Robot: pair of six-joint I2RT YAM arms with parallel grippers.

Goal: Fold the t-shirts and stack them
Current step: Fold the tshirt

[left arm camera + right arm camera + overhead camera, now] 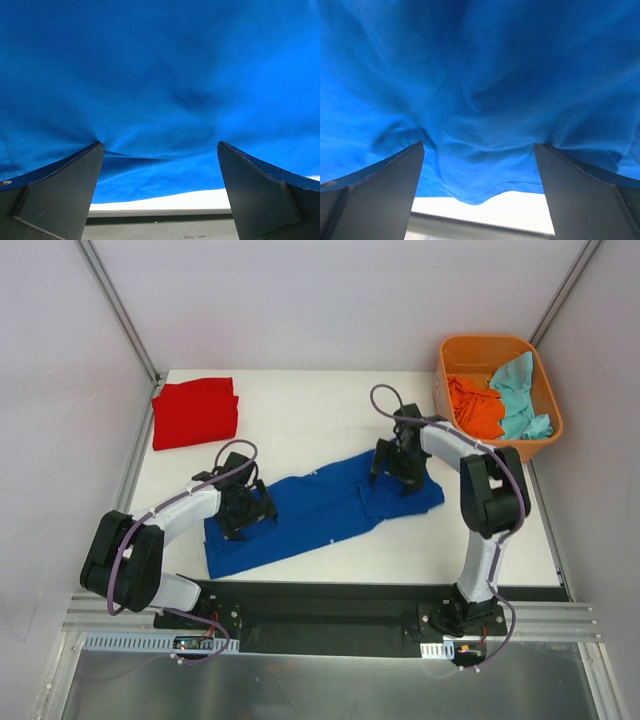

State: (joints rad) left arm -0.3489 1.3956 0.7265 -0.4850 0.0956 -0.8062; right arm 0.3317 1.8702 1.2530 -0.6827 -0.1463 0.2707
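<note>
The royal-blue t-shirt [320, 512] lies folded into a long strip across the middle of the table. My left gripper [243, 512] is down on its left part, open, jaws wide apart with their tips pressing into the cloth [160, 100]. My right gripper [397, 468] is down on its right end, also open, with the shirt's hem [485, 195] between its fingers. A folded red t-shirt [195, 412] lies at the back left. The orange t-shirt [474, 405] and the teal t-shirt [520, 395] lie crumpled in the tub.
The rigid orange plastic tub [500, 346] stands at the back right corner. The white table [310, 410] shows bare between the red shirt and the tub. Slanted frame posts rise at both back corners.
</note>
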